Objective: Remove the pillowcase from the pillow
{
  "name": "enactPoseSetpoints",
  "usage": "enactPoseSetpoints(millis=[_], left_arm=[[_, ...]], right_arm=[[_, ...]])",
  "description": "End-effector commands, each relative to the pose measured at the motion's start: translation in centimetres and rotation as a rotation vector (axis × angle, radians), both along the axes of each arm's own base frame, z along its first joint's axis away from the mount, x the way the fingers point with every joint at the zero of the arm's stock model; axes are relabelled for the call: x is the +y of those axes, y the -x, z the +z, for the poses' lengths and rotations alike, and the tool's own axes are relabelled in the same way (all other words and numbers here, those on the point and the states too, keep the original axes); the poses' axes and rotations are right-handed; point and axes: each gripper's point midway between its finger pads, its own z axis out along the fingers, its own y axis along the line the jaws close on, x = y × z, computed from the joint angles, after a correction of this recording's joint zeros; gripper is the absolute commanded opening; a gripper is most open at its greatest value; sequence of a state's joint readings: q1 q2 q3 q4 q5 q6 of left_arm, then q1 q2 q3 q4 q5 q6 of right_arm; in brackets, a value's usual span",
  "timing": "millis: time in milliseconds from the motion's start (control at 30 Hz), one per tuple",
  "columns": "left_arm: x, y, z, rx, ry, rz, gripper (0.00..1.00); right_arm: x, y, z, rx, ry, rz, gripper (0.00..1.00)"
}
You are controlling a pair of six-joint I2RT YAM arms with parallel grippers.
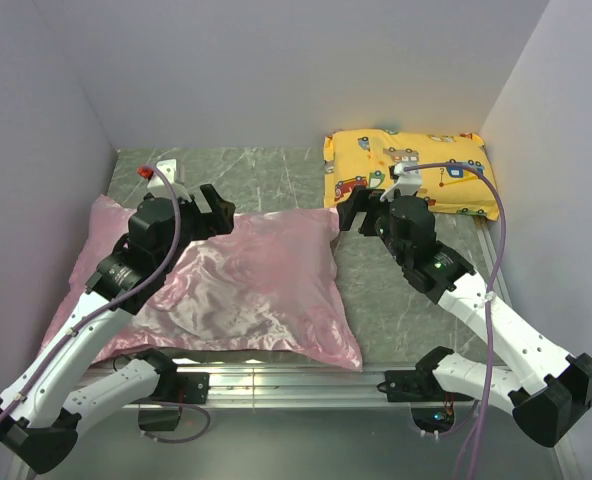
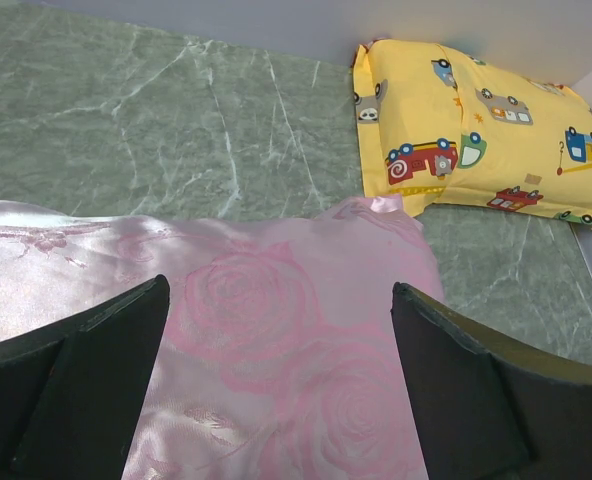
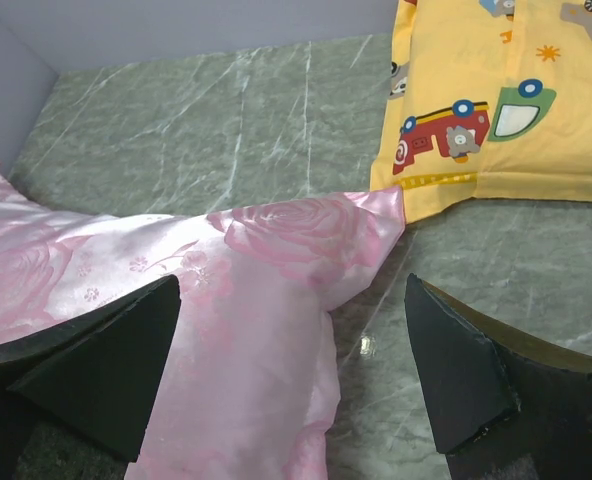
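The pink satin pillowcase (image 1: 246, 285) lies flat and wrinkly on the left half of the table, with woven roses on it. It also shows in the left wrist view (image 2: 276, 330) and the right wrist view (image 3: 246, 300). The white pillow is hidden inside it. My left gripper (image 1: 214, 212) is open and empty above the case's far edge, left of middle. My right gripper (image 1: 361, 213) is open and empty high above the case's far right corner (image 3: 381, 215). That corner touches the yellow pillow.
A smaller yellow pillow (image 1: 406, 172) printed with cartoon vehicles lies at the back right. The green marble tabletop (image 1: 266, 175) shows behind the pink case. Grey walls close in the back and both sides. A metal rail (image 1: 276, 380) runs along the near edge.
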State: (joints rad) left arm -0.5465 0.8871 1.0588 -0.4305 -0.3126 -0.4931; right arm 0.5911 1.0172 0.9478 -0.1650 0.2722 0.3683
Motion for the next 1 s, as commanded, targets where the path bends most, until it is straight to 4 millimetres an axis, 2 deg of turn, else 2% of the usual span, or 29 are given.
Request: enactPoseSetpoints(millis=[0,233,400,433,500,533,600,633,667,733,767,867,900,967], left_arm=[[0.0,0.1,1.9,-0.051,0.033,0.004,0.99],[0.5,0.4,1.6,-0.035,0.029,0.024,0.99],[1.6,0.7,1.8,-0.021,0.028,0.072,0.99],[1.8,0.7,1.9,-0.020,0.032,0.086,0.99],[2.1,0.8,2.4,-0.024,0.037,0.104,0.99],[2.6,0.9,2.2,-0.011,0.035,0.127,0.99],[3.3,1.2,2.5,-0.006,0.035,0.155,0.99],[3.9,1.5,2.0,0.014,0.022,0.183,0.99],[4.2,1.7,2.1,0.015,0.022,0.195,0.99],[5.0,2.2,2.3,0.021,0.026,0.226,0.99],[5.7,2.6,2.0,0.038,0.010,0.253,0.99],[7.0,3.3,1.8,0.065,0.000,0.308,0.99],[7.1,3.5,2.0,0.067,0.003,0.312,0.99],[7.3,3.8,1.8,0.080,0.008,0.323,0.99]], right_arm=[[-0.5,0.0,1.6,-0.052,-0.008,-0.014,1.00],[0.1,0.2,1.1,-0.043,0.016,0.038,1.00],[2.2,1.5,1.1,-0.049,0.092,0.156,1.00],[3.9,2.4,1.6,-0.059,0.110,0.198,1.00],[5.2,3.3,1.4,-0.061,0.172,0.217,1.00],[7.5,4.8,1.3,-0.065,0.190,0.288,1.00],[9.2,5.8,0.5,-0.068,0.249,0.325,1.00],[11.1,7.8,0.1,-0.077,0.268,0.394,1.00],[12.0,8.6,-0.3,-0.083,0.294,0.426,1.00],[14.3,10.4,-2.0,-0.075,0.344,0.502,1.00],[16.0,12.6,-2.6,-0.082,0.365,0.575,1.00],[18.5,15.1,-5.5,-0.086,0.477,0.654,1.00],[19.1,15.2,-7.2,-0.071,0.536,0.665,1.00],[19.5,15.1,-8.7,-0.064,0.603,0.645,1.00]])
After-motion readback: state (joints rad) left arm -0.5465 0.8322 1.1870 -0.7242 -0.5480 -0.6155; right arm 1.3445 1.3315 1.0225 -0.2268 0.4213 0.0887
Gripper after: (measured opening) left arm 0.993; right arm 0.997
